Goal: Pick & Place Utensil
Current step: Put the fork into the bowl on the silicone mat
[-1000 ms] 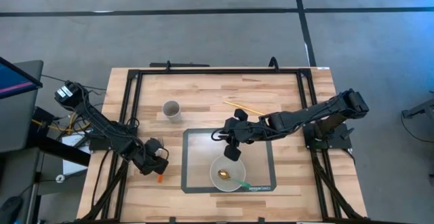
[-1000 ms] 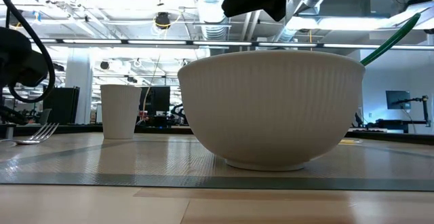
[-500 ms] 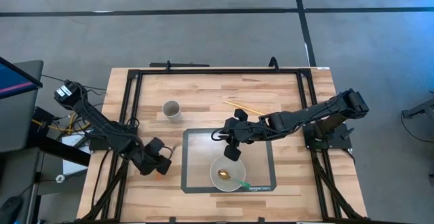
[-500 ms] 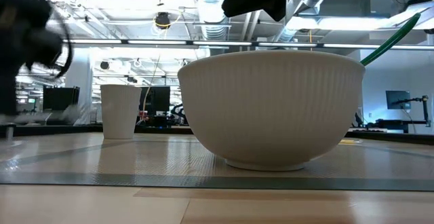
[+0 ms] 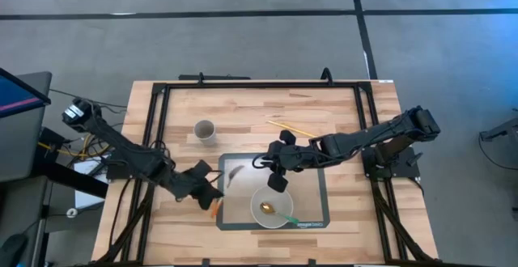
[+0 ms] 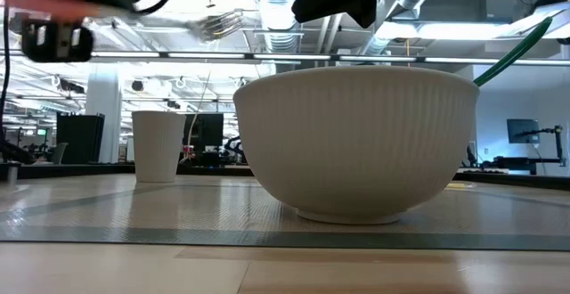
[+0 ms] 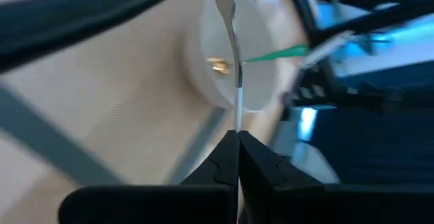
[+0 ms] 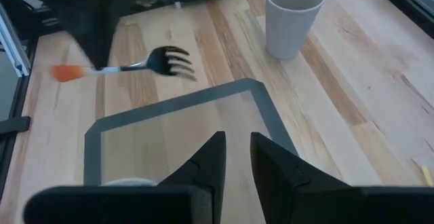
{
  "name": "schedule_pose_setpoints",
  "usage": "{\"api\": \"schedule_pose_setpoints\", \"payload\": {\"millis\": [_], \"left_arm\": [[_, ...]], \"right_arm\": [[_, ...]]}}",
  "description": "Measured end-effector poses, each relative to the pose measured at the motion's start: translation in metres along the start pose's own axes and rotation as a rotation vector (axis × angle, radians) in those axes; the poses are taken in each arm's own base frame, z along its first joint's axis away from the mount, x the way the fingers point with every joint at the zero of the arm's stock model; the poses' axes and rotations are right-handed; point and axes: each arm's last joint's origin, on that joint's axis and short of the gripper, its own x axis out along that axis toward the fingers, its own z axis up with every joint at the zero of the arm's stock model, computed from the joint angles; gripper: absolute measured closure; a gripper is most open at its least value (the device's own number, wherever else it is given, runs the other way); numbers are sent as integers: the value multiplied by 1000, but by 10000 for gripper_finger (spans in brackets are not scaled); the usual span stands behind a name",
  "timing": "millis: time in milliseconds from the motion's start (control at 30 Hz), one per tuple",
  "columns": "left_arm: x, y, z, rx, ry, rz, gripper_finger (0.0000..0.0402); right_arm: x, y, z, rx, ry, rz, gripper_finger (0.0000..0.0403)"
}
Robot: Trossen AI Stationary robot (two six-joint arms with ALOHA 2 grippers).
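My left gripper (image 5: 208,194) is shut on a fork (image 8: 166,61) with dark tines and an orange handle end (image 5: 214,209), held in the air over the grey mat's left edge. The low view shows the tines (image 6: 218,22) high above the table. A white ribbed bowl (image 5: 271,208) stands on the mat, with a green-handled spoon (image 6: 512,53) leaning on its rim. My right gripper (image 8: 237,153) hovers open above the bowl's far rim, touching nothing. The white cup (image 5: 205,130) stands on the wood beyond the mat. My left gripper pinches the fork's thin shaft (image 7: 237,125) between its two fingers, between the orange end and the tines. The fingers lie across the shaft and come at it slanting down from the table's left. The fork is lifted clear and roughly level, tines toward the far side.
A pair of yellow chopsticks (image 5: 291,127) lies on the wood beyond the mat's far right corner. The grey mat (image 5: 312,170) covers the table's near middle. A black frame (image 5: 162,97) runs around the tabletop. Bare wood lies at the far side around the cup.
My left gripper, shut on the fork, has risen from the table left of the mat and moved right toward the bowl. The fork has come off the wood and is lifted clear, its tines now over the mat's left part. My right arm has kept still.
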Motion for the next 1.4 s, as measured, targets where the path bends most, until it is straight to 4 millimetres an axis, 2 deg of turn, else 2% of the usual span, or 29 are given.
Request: {"api": "schedule_pose_setpoints", "payload": {"millis": [300, 500, 733, 833, 1033, 1167, 1400], "left_arm": [[39, -8, 6, -176, 222, -207, 398], [69, -14, 0, -344, 324, -369, 398], [92, -11, -2, -624, 414, -305, 398], [101, -11, 3, -675, 428, -286, 398], [110, -3, 25, -755, 432, -269, 398], [111, 1, 34, -835, 438, -255, 398], [112, 2, 35, -892, 449, -234, 398]], "right_arm": [[-1, 2, -5, -19, 39, -7, 340], [-9, 12, -25, -18, 169, -24, 340], [-14, 31, -49, -6, 224, 0, 340], [-16, 37, -62, -10, 246, 9, 340], [-15, 44, -79, -32, 257, 26, 340], [-15, 44, -79, -42, 236, 15, 340], [-8, 46, -72, -44, 181, 46, 340]]}}
